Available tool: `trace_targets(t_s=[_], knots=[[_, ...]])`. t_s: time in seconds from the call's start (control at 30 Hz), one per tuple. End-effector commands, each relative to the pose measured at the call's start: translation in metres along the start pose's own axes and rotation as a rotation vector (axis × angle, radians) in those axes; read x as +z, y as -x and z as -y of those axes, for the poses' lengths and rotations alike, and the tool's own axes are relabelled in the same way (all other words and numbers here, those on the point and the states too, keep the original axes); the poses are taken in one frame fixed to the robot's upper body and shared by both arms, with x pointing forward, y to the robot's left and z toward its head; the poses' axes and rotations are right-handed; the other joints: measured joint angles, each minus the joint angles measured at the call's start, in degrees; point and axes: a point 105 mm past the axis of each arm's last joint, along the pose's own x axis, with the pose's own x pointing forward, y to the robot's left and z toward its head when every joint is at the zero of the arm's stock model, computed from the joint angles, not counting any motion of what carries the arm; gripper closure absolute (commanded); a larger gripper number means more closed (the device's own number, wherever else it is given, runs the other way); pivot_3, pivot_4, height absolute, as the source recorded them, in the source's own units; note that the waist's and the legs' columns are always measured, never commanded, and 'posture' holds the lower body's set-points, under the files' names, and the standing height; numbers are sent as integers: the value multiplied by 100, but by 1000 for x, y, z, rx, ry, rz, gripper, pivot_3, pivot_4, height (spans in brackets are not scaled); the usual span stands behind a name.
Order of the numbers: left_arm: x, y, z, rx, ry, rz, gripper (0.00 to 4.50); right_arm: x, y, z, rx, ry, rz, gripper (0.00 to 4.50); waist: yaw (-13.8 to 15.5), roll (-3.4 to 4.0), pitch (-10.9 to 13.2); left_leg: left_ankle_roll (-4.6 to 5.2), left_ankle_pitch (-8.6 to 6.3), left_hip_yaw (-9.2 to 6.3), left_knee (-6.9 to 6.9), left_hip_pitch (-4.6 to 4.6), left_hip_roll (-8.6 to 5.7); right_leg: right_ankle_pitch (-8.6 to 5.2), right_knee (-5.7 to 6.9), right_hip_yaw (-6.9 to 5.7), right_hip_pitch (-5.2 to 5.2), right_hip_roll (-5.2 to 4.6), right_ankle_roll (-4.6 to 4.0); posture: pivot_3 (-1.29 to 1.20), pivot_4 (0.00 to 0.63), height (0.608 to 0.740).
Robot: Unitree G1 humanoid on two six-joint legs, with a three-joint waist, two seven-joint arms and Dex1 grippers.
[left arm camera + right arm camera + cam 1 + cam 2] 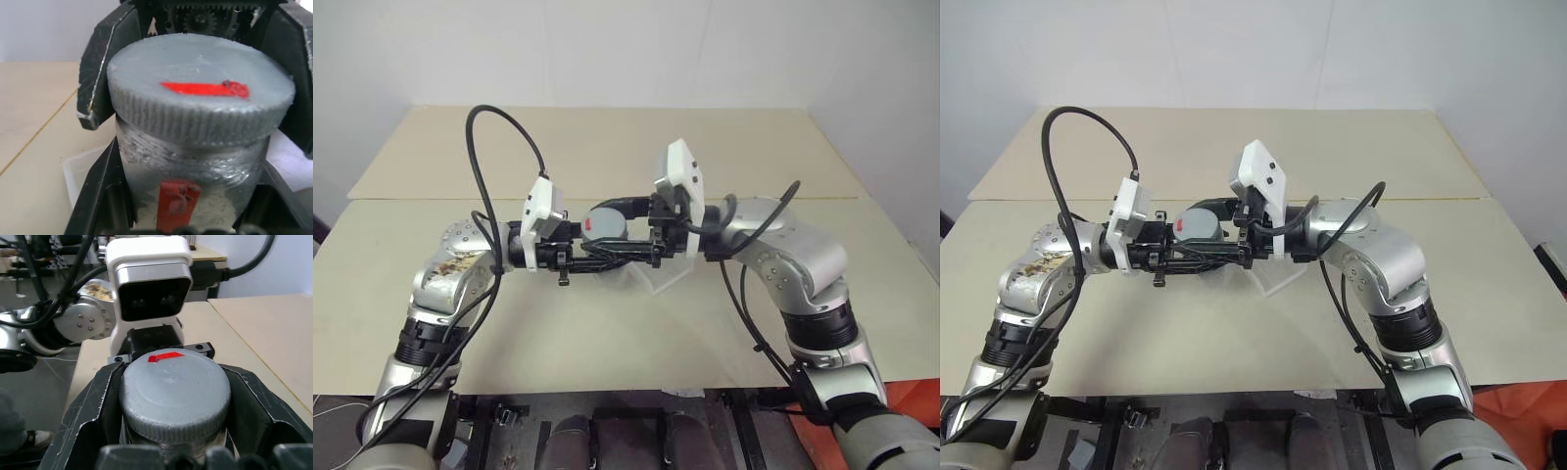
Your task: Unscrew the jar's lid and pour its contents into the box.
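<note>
One jar (607, 227), one lid (604, 219) and one box (651, 277) show from the head views, with two grippers meeting above a beige worktop (607, 323). The worktop is two matt boards with a seam across, against pale walls. The left gripper (592, 253) is clamped on the jar's body, held in the air over the clear, thin-walled box; the right gripper (631, 230) is closed around the lid.

In the left wrist view the lid (200, 93) is a grey disc with a ribbed edge and a red mark, still on the jar (190, 186), whose silver-grey side carries a red stripe. The box's corner (78, 171) lies below.

In the right wrist view black fingers (93, 406) hug the lid (174, 396) on both sides.
</note>
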Motion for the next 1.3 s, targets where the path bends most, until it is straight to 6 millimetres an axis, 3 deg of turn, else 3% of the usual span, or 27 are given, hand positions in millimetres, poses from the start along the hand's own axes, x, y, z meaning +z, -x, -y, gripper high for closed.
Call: trace_targets(t_s=[0.03,0.17,0.43,0.47,0.57,0.6,0.8,0.9,1.17,1.3], knots=[[12,4,14,-139,-33,29,2561,20,10,-16,226,75,81,1746,1,0,0,0,0,0,0,0,0,0,-1,0,0,0,0,0,150,740],[16,6,27,-245,-34,45,2561,18,14,-21,475,85,97,1746,-17,3,2,0,0,0,0,1,2,0,-1,1,0,5,0,0,150,740],[12,3,28,-161,-50,51,2561,12,-2,1,421,130,81,1746,-19,6,5,-3,1,0,-1,1,12,0,7,6,-5,17,-2,0,150,740],[12,2,25,-125,-46,50,2561,12,-1,2,396,128,84,1008,1,7,5,-3,1,0,0,-4,13,0,11,5,-8,16,-1,0,150,740],[11,3,19,-54,-36,51,2561,14,7,4,310,133,98,79,43,6,5,-3,2,-5,1,-12,10,1,15,-2,-10,7,-1,0,150,740],[10,4,16,-25,-30,45,2561,15,10,4,277,139,98,33,54,6,5,-4,1,-5,2,-11,9,1,13,-2,-10,6,-1,0,150,740],[11,12,7,49,-5,48,2561,22,36,5,30,164,82,33,53,6,5,-5,2,-3,1,-11,7,0,9,-2,-13,2,-1,0,150,740],[8,13,4,46,-2,36,2561,29,40,-1,-36,160,91,33,30,6,5,-7,4,0,0,-8,7,0,12,1,-16,4,-2,0,150,740],[7,6,-2,18,-19,12,2561,26,9,-10,-142,118,47,33,-5,6,5,-9,5,1,0,-8,7,0,15,4,-18,7,-2,0,150,740],[10,5,-3,11,-24,15,2561,24,-3,-5,-179,111,34,33,-6,6,5,-8,5,1,0,-13,5,0,14,4,-22,7,-2,0,150,740]])
